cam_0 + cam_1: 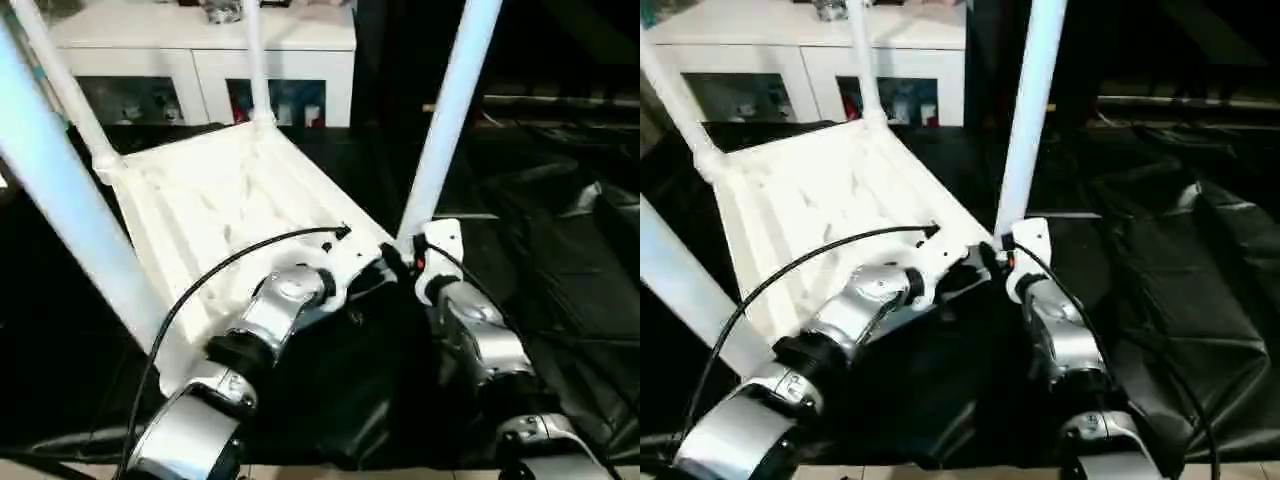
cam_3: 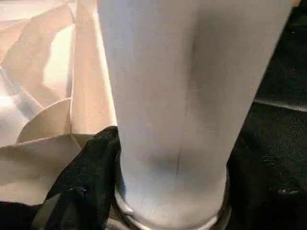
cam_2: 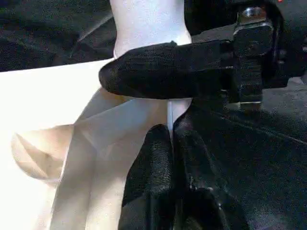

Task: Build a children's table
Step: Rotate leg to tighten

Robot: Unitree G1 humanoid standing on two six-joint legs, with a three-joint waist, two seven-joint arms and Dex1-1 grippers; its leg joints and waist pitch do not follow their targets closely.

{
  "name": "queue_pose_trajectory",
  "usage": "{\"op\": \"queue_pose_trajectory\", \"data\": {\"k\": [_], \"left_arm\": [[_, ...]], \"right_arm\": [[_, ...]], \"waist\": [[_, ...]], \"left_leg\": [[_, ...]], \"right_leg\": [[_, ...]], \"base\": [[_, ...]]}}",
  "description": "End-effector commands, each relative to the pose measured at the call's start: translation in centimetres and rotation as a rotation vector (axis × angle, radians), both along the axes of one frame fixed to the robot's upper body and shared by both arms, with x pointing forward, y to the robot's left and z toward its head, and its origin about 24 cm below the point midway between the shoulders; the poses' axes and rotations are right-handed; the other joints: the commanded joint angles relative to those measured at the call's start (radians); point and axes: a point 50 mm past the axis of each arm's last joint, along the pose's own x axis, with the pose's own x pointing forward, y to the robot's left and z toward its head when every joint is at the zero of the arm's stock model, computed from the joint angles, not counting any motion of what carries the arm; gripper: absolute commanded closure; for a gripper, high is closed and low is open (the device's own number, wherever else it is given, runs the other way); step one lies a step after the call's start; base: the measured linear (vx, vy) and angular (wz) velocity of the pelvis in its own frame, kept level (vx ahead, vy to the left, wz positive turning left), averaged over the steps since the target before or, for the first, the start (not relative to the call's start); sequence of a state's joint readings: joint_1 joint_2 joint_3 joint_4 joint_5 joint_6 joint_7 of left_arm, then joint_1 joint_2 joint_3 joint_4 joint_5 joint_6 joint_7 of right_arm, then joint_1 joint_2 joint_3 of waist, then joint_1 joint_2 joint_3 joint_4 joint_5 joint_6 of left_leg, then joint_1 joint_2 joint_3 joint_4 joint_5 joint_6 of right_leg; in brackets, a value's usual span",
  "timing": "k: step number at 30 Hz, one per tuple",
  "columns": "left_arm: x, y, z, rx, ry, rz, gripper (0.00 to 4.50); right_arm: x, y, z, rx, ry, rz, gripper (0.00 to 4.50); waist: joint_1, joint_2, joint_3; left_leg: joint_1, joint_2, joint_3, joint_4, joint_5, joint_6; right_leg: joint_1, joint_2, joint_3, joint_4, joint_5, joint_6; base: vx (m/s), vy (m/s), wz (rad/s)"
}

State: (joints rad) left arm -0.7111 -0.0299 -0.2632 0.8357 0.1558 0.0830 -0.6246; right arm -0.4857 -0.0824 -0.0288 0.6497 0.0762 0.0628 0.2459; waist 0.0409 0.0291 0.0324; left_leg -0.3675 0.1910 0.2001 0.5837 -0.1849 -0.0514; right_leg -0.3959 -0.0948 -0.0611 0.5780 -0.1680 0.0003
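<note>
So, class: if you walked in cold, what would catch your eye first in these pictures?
The upside-down white table top, ribbed underside up, lies on a black floor covering with four white legs rising from its corners. At the near right leg both end effectors meet: the right end effector wraps its base, the left end effector pinches the top's edge.

You have the table top (image 1: 210, 215) lying underside up on the floor covering (image 1: 560, 250), a leg (image 1: 450, 115) rising from each corner. The cabinet (image 1: 200, 60) stands behind it. Both grippers meet at the near right corner — left gripper (image 3: 170, 139) beside right gripper (image 1: 400, 262).
</note>
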Motion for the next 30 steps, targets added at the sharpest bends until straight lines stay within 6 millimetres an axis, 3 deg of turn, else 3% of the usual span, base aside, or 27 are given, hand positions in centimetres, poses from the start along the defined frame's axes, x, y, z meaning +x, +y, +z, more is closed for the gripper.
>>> {"op": "queue_pose_trajectory", "data": {"k": [1,3,6,11,15,19,25,28,30], "left_arm": [[-1.1,-1.5,-1.0,-0.035,0.042,-0.017,4.50],[-0.8,-0.8,-1.0,-0.026,0.037,-0.007,4.50],[-0.5,-0.1,-0.9,-0.021,0.032,-0.005,4.50],[-0.1,1.5,-0.6,-0.012,0.025,-0.028,4.50],[-0.4,3.1,-0.1,-0.025,0.025,-0.154,4.50],[-1.1,4.7,0.4,-0.037,0.051,-0.306,4.50],[-1.8,6.0,0.8,-0.075,0.107,-0.398,4.50],[-2.0,6.4,0.7,-0.075,0.117,-0.411,4.50],[-2.0,6.5,0.7,-0.073,0.115,-0.406,4.50]], "right_arm": [[-0.4,1.7,-0.8,0.037,0.052,0.054,1.13],[-0.1,1.7,-0.4,0.013,0.026,0.082,0.80],[-0.1,1.7,0.2,0.019,0.016,0.154,0.66],[-0.6,0.8,1.4,-0.014,-0.014,0.369,0.66],[-1.4,-1.1,1.9,-0.114,-0.012,0.534,0.66],[-2.3,-2.1,2.3,-0.120,0.016,0.679,0.66],[-2.9,-1.9,2.9,-0.056,0.022,0.783,0.66],[-3.5,-1.7,2.5,-0.067,0.062,0.858,0.66],[-3.6,-1.8,2.3,-0.074,0.069,0.864,0.92]], "waist": [[0.001,-0.019,-0.050],[0.001,-0.020,-0.050],[0.000,-0.019,-0.049],[0.003,-0.023,-0.052],[0.007,-0.026,-0.053],[0.012,-0.022,-0.052],[0.029,-0.015,-0.054],[0.032,-0.019,-0.053],[0.031,-0.020,-0.052]], "left_leg": [[0.007,0.034,-0.020,-0.074,-0.250,0.061],[0.007,0.035,-0.021,-0.075,-0.254,0.058],[0.007,0.034,-0.021,-0.076,-0.271,0.058],[0.003,0.034,-0.019,-0.072,-0.247,0.074],[-0.003,0.033,-0.018,-0.067,-0.195,0.104],[0.004,0.039,-0.016,-0.067,-0.196,0.103],[0.011,0.050,-0.013,-0.068,-0.178,0.093],[0.008,0.048,-0.013,-0.068,-0.184,0.090],[0.008,0.047,-0.012,-0.068,-0.194,0.081]], "right_leg": [[0.036,-0.052,0.033,-0.077,-0.316,-0.184],[0.036,-0.052,0.032,-0.076,-0.321,-0.181],[0.036,-0.052,0.032,-0.079,-0.336,-0.177],[0.041,-0.052,0.032,-0.075,-0.300,-0.181],[0.046,-0.053,0.031,-0.069,-0.257,-0.199],[0.041,-0.052,0.030,-0.068,-0.261,-0.215],[0.036,-0.048,0.031,-0.049,-0.152,-0.265],[0.039,-0.050,0.032,-0.046,-0.147,-0.266],[0.039,-0.053,0.033,-0.050,-0.165,-0.261]], "base": [[0.000,0.000,0.00],[0.000,0.000,0.00],[0.000,0.000,0.00],[0.000,0.000,0.00],[0.000,0.000,0.00],[0.000,0.000,0.00],[0.000,0.000,0.00],[0.000,0.000,0.00],[0.000,0.000,0.00]]}}
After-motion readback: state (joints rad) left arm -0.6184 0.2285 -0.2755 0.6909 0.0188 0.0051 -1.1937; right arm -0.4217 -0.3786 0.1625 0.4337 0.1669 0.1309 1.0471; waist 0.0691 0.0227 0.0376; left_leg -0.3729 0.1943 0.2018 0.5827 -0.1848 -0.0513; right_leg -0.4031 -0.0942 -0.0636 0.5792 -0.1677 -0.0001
